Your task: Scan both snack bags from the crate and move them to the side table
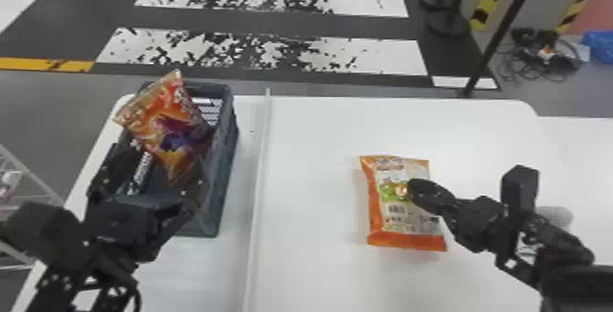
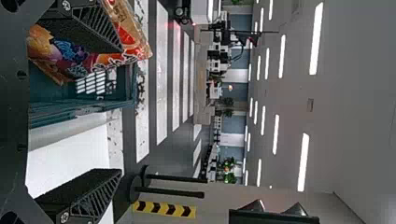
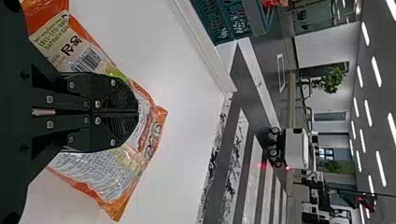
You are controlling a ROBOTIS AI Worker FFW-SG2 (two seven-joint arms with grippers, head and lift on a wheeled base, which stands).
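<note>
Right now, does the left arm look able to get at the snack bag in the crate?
Likely yes: the left end effector is open, and the snack bag sticks up out of the crate. One finger overlaps the bag in the left wrist view, so realigning may help.

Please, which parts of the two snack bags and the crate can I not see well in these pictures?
- Crate floor, head view: partly hidden by the raised snack bag and left gripper.
- Raised bag, left wrist view: one finger covers part; the top edge cuts it off.
- Orange-edged bag, right wrist view: right gripper covers its middle.
- Small print on that bag, head view: too small and blurred.
</note>
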